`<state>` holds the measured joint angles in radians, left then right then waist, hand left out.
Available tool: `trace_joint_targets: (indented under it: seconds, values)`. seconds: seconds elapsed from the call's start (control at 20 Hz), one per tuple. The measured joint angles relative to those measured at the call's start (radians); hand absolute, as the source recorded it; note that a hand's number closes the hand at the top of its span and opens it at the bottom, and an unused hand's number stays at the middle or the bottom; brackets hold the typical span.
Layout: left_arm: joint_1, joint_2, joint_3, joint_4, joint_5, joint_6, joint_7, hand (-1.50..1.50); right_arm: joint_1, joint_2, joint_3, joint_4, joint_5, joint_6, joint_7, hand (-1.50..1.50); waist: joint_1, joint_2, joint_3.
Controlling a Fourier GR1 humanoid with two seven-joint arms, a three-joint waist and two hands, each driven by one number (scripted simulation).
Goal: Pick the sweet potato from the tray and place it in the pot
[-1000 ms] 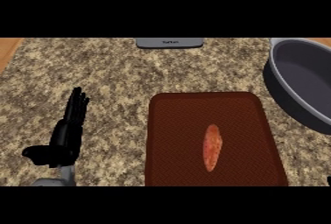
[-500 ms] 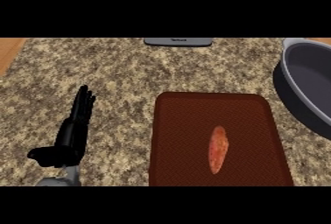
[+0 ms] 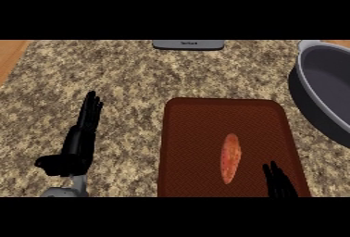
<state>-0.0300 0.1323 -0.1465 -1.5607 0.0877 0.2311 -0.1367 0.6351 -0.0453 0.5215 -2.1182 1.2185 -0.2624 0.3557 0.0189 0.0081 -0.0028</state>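
right hand point(image 3: 278, 183) pokes up from the bottom edge over the tray's near right corner, only straight, slightly spread fingertips showing, the palm cut off below. it holds nothing, and sits just right of the sweet potato point(image 3: 231, 158), not touching it. one sweet potato, lying lengthwise on the one dark red tray point(image 3: 198, 139). one grey pot point(image 3: 327, 88) at the right, partly cut off by the edge, well apart from the potato. left hand point(image 3: 77, 141) hovers open above the speckled counter point(image 3: 123, 78), fingers straight and together. one grey object point(image 3: 188, 44) at the far edge, hard to make out.
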Motion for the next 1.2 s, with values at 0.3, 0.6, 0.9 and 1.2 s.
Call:
trace_joint_targets:
  seconds: [0.3, 0.6, 0.9, 1.2]
  values:
    - [0.012, -0.012, 0.005, -0.017, -0.015, 0.008, 0.018, 0.0, -0.199, 0.034, 0.004, 0.097, 0.02, 0.134, 0.2, -1.5, -0.011, -0.006, 0.002]
    - [0.024, -0.024, 0.015, -0.042, -0.029, -0.001, 0.039, 0.0, -0.289, 0.034, -0.023, 0.222, -0.025, 0.109, 0.208, -1.5, -0.017, -0.008, 0.003]
    - [0.02, -0.036, 0.042, -0.013, -0.032, -0.03, 0.015, 0.0, -0.36, 0.039, -0.026, 0.296, -0.03, 0.094, 0.246, -1.5, -0.019, -0.009, 0.002]
    - [0.033, -0.056, 0.047, -0.007, -0.049, -0.038, 0.003, 0.0, -0.409, 0.035, -0.049, 0.367, -0.058, 0.064, 0.248, -1.5, -0.019, -0.01, 0.001]
